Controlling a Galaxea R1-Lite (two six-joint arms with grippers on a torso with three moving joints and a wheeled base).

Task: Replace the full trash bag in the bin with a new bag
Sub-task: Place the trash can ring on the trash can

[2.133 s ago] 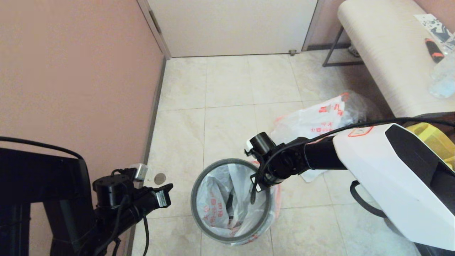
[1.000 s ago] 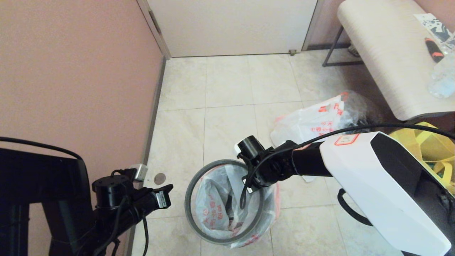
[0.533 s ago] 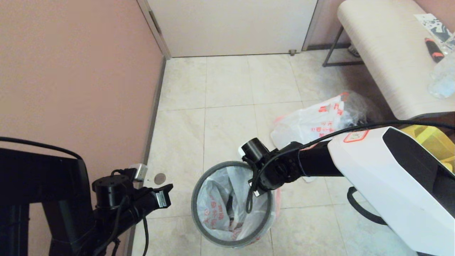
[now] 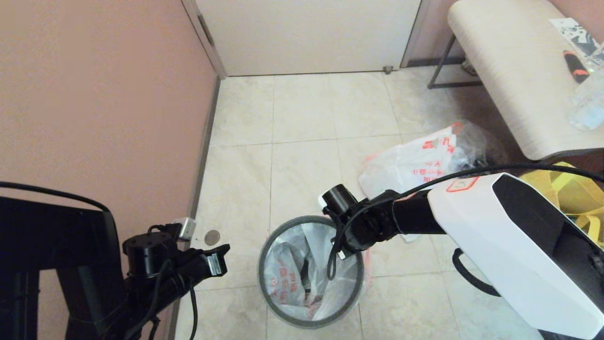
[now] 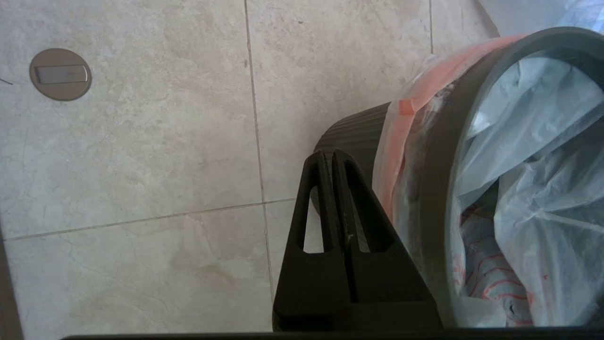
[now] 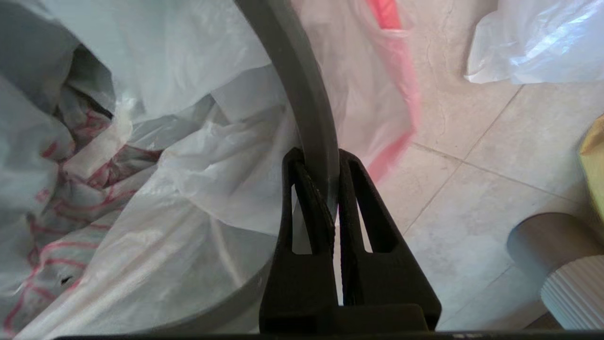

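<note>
On the tiled floor [image 4: 302,118] near the pink wall, we find the bin [image 4: 310,322], its grey hoop rim ringing a new bag [image 4: 288,278] of thin white plastic with red prints that lines the inside; orange-red trim of that bag spills over the outside of the rim [image 5: 410,123]. Our right gripper [image 6: 323,163] is clamped on the hoop at the bin's far-right side, one finger inside the rim against the white plastic, the other outside it. From the head view the right arm reaches in from the right and ends over that same stretch of rim. Our left gripper [image 5: 328,158] hangs low beside the wall, fingers pressed together on nothing, just beside the bin's ribbed dark side but not touching it that we can tell. A round metal floor plate [image 4: 212,237] sits near the wall. The full trash bag [image 4: 415,165] lies on the floor beyond the bin, well apart from it, near a pale bench [image 4: 509,71]. A yellow tote [image 4: 571,189] shows behind the right arm
</note>
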